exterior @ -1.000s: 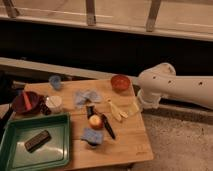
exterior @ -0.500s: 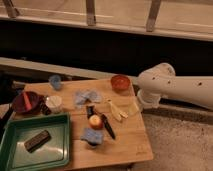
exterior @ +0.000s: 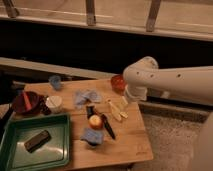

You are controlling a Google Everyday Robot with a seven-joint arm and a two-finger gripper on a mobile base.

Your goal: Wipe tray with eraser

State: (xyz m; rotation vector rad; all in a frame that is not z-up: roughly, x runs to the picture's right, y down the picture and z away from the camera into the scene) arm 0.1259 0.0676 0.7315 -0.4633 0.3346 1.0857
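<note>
The gripper [exterior: 134, 95], on the white arm [exterior: 175, 80], is seen beside the red bowl [exterior: 117, 82] at the wooden table's [exterior: 130, 142] right side, spread wide with nothing grasped. The dark eraser [exterior: 37, 141] is laid inside the green tray [exterior: 67, 145], well apart from it.

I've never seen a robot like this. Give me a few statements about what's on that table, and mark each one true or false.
1. The eraser lies inside the green tray. True.
2. The gripper is holding the eraser. False: it hangs at the end of the white arm by the orange bowl, far from the eraser.
3. A black-handled knife lies on the wooden table. True.
4. The tray sits beside the orange bowl. False: the tray is at the lower left of the view, and the bowl is at the table's far edge, toward the right.
</note>
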